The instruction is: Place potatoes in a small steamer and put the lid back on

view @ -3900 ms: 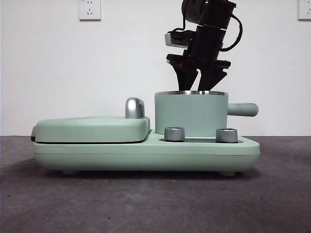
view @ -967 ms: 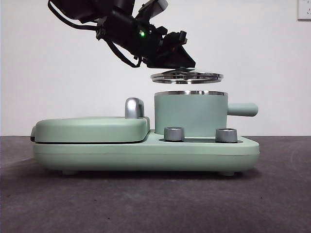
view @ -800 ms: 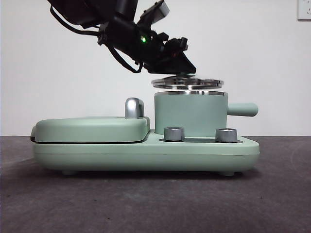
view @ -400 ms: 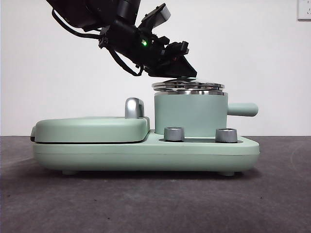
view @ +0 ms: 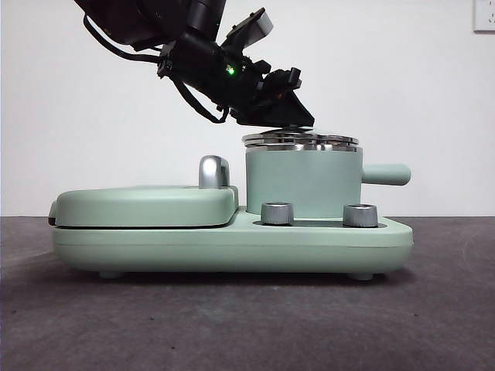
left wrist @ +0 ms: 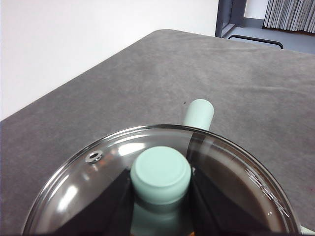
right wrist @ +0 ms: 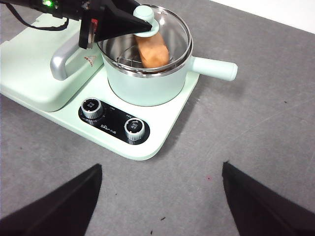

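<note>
1 rigid glass lid (view: 300, 140), steel-rimmed, resting on or just at the rim of the small steamer (view: 303, 184), right of centre in the front view. Held by the left gripper (view: 290, 117), jaws clamped on either side of the mint-green knob (left wrist: 161, 174) at bottom centre of the left wrist view. Seating not fully confirmed: rim-to-rim contact appears level from the front, but the far edge is hidden.

1 orange-brown potato (right wrist: 151, 50) visible through the glass, inside the pot, upper centre of the right wrist view. Right gripper (right wrist: 160, 209) parked well apart from the cooker, jaws spread wide, holding nothing.

Handling notes, as judgement:
- Lid: stiff, brittle, moderately heavy for its size; likely to chip or crack if dropped on the steel rim.
- Glass and steel surfaces smooth and slippery; unsuitable as grip points.
- Knob: only practical hold; matte, round, narrow enough for 2 jaws. Grip low on the knob, near its waist, to prevent slipping off the top.
- Release only with the lid level and supported all round.
- Potato: firm, rough-skinned, not fragile.
</note>
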{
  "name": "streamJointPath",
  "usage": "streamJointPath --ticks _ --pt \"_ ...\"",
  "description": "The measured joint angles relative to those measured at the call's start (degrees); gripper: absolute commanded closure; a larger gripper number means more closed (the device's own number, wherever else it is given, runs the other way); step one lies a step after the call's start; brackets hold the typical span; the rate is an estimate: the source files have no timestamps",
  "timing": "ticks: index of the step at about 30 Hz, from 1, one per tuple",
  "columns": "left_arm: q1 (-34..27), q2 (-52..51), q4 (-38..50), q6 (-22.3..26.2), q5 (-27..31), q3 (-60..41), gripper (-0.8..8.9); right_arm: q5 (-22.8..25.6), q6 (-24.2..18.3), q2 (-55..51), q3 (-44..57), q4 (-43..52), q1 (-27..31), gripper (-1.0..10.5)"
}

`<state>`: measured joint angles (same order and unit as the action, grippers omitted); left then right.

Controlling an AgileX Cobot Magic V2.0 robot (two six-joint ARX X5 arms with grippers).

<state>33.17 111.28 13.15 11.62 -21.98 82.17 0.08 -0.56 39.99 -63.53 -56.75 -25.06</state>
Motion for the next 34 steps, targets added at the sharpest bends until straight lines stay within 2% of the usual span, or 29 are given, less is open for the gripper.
streamJointPath --ticks 27,34 --pt "0.15 1.29 2.73 0.00 -0.33 0.17 7.99 0.00 0.44 0.02 0.00 -0.98 0.00 5.7" --pt "0.37 1.40 5.14 -0.70 -1.99 0.17 7.99 0.00 0.87 0.00 0.00 -1.11 0.00 5.7"
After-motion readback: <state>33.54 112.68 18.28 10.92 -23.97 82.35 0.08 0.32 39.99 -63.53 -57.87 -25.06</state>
